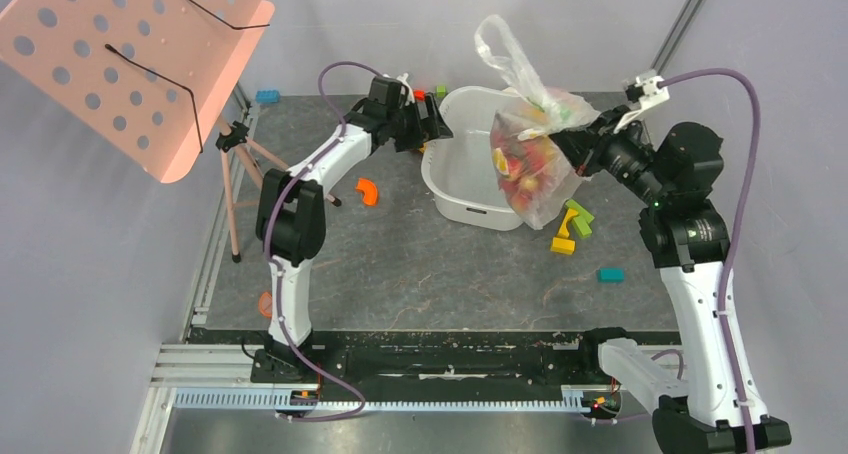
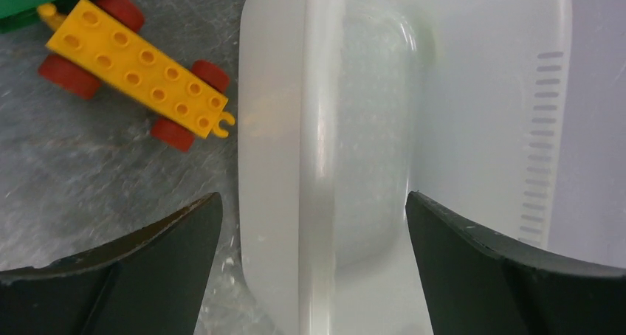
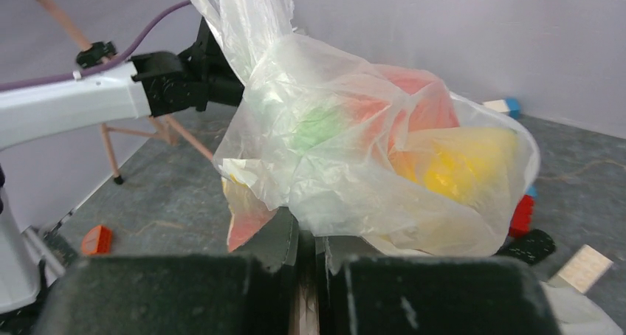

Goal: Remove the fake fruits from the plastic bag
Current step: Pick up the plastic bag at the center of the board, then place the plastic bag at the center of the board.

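Fake fruits [image 3: 450, 169] blurred behind plastic bag [image 3: 317, 195] film; basin [image 2: 472, 77] cut off at left wrist view edges.

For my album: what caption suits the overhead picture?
The right pincer grips the fruit-filled plastic bag by the white basin; left pincer, open, hangs at its other side.

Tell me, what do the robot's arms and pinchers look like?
The left arm and right arm are white tubes with chunky black joints. A purple cable loops along each. The left gripper and right gripper have black, wedge-shaped fingers.
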Tool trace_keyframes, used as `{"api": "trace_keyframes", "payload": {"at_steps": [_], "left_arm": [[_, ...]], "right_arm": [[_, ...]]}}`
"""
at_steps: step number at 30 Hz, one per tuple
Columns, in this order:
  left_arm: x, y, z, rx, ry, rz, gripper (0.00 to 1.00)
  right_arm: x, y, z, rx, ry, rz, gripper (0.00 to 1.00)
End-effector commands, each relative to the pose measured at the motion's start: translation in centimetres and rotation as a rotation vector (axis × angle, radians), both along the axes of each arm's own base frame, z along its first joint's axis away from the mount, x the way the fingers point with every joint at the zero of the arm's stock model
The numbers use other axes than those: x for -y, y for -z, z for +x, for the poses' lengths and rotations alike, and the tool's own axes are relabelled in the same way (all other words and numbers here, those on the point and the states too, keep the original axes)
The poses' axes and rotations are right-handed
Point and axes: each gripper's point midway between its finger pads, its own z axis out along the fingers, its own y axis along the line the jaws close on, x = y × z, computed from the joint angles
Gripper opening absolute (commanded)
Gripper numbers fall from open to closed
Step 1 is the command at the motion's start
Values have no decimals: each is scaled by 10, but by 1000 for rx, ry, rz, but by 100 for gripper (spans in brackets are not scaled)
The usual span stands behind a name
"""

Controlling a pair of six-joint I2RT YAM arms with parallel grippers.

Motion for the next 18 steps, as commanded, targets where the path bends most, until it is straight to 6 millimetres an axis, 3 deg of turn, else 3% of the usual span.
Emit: {"api": "trace_keyframes", "payload": {"at_steps": [1,5,9,13,16,18], "left_arm": [[-30,-103,-18,149,-46,-70,100],[-66,-141,-48,207,-127,-73,100],[-102,-159,-83,250,-197,-84,100],[-139,-161,-112,224,-249,-256,100],[-150,-165,-137,270,-195,-385,100],[-151,-160,-153,271,-167,-354,100]], "right_arm": [[-32,-23,-5,91,-99,8,0],[-78,-10,-10,73,-145,-45,0],[-134,15,-34,53,-231,-146,0],[-167,43,-68,56,-351,-183,0],[-185,75,-94,25,-464,-207,0],[-195,106,-109,-19,-533,-248,1]]}}
